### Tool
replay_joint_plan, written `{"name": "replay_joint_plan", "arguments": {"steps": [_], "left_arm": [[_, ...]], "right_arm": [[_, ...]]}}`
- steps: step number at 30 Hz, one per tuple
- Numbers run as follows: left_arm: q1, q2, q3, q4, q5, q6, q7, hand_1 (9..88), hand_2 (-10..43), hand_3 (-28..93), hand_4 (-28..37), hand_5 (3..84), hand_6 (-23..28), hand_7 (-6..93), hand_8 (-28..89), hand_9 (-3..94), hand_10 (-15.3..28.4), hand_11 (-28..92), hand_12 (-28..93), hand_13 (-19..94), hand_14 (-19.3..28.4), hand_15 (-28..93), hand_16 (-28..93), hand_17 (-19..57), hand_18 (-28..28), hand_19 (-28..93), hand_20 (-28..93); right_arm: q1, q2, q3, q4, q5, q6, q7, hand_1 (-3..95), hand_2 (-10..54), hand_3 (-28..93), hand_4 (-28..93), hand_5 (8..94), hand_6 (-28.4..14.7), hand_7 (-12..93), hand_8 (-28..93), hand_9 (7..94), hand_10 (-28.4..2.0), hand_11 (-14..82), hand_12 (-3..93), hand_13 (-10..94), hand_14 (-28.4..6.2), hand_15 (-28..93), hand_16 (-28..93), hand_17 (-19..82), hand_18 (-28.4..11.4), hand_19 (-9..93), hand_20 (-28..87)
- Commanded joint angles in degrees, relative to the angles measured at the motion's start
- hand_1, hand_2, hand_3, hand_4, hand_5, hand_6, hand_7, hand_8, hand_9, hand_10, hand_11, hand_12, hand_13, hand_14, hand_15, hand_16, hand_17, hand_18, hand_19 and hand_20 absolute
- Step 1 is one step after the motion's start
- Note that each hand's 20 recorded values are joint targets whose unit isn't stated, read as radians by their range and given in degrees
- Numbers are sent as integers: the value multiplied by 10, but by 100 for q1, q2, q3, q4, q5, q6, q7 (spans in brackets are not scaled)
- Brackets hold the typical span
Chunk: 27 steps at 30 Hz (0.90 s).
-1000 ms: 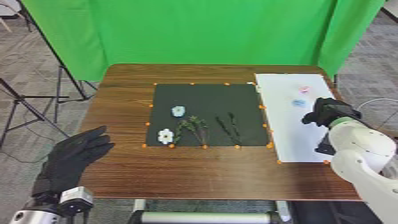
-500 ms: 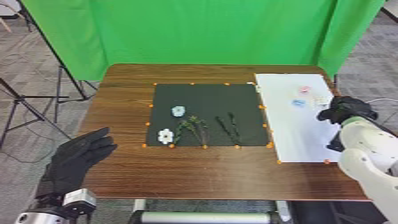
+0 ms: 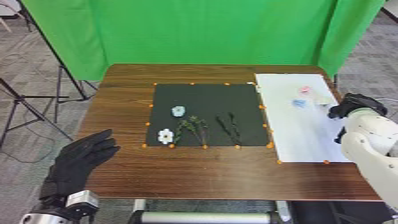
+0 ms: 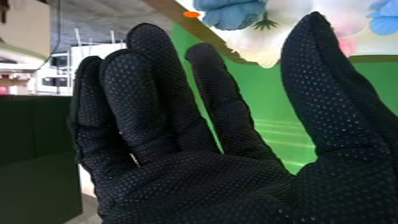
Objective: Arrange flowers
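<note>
A green curtain [image 3: 213, 30] hung behind a brown table [image 3: 204, 175], where a white sheet [image 3: 298, 140] lay to the right of a black mat [image 3: 204, 92]. On the sheet sat a pink bloom [image 3: 305, 90], a blue bloom [image 3: 298, 103] and a white bloom [image 3: 322, 101], and by its right edge the right hand [image 3: 360, 102] was spread and empty. All three looked light, soft and easily crushed, best pinched gently at the base

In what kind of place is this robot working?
Probably a robotics lab or test studio: a green backdrop hangs behind the table, with a black stand at the left.
</note>
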Motion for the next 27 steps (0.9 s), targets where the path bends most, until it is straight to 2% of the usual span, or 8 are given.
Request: {"name": "replay_joint_plan", "arguments": {"steps": [1, 8, 12, 19, 21, 23, 26, 27], "left_arm": [[6, 13, 58, 20, -76, 55, 62, 264, 69, 817, -147, 449, 139, 132, -83, 387, 222, 350, 90, 288, 284, 574, -121, -94, 220, 581, 147], [-98, -89, 12, 3, 57, -39, -84, 264, 69, 816, -146, 448, 138, 133, -82, 386, 222, 349, 90, 288, 284, 574, -121, -94, 220, 581, 147], [-24, -14, -7, -7, -6, 3, -27, 263, 69, 816, -146, 448, 138, 133, -83, 386, 223, 349, 90, 288, 284, 574, -121, -94, 220, 581, 147], [-63, 7, 23, 13, -10, -10, -24, 263, 68, 818, -146, 448, 138, 134, -83, 386, 222, 349, 91, 288, 284, 574, -122, -94, 220, 580, 148], [-84, -41, 31, 10, 10, -13, -62, 263, 68, 818, -146, 448, 138, 133, -83, 386, 222, 350, 91, 288, 284, 574, -122, -94, 220, 580, 148], [-60, 29, 40, 20, -51, 21, -17, 263, 69, 818, -147, 448, 139, 134, -83, 387, 222, 349, 91, 288, 284, 574, -121, -94, 220, 580, 148], [-64, -21, 25, 12, -14, -6, -44, 262, 68, 819, -146, 448, 139, 133, -83, 387, 221, 350, 90, 287, 284, 574, -122, -94, 220, 580, 148], [-116, -65, 25, 23, 37, -51, -127, 262, 68, 819, -146, 448, 139, 133, -83, 386, 222, 350, 90, 287, 284, 574, -122, -94, 220, 580, 148]], "right_arm": [[291, -209, -383, 195, -116, -78, 44, 272, -26, 801, -263, 477, -52, 146, -108, 555, -235, 497, 230, 476, -225, 816, 212, 204, -284, 776, 328], [231, -155, -344, 195, -139, -130, 90, 274, -25, 801, -265, 484, -47, 150, -114, 557, -232, 495, 231, 475, -225, 813, 214, 195, -284, 772, 329], [254, -104, -307, 235, -182, -96, 155, 274, -24, 801, -266, 487, -49, 148, -113, 558, -233, 493, 231, 475, -226, 811, 214, 193, -284, 770, 331], [259, -80, -246, 320, -175, -144, 225, 274, -24, 801, -265, 488, -49, 146, -112, 559, -233, 492, 232, 476, -226, 811, 213, 192, -284, 768, 333], [202, -75, -234, 284, -140, -145, 212, 274, -24, 801, -265, 489, -48, 145, -112, 560, -233, 492, 232, 476, -226, 811, 213, 192, -284, 767, 335], [166, -101, -233, 270, -166, -186, 189, 275, -23, 800, -266, 493, -45, 149, -111, 564, -231, 491, 232, 477, -225, 811, 213, 192, -284, 767, 336], [192, -141, -291, 295, -179, -170, 172, 279, -22, 798, -265, 520, -36, 156, -116, 576, -226, 485, 229, 481, -221, 807, 213, 191, -284, 764, 337], [125, -118, -268, 262, -183, -158, 181, 281, -22, 800, -264, 528, -34, 157, -118, 578, -225, 482, 229, 483, -220, 806, 213, 191, -284, 763, 338]]}}
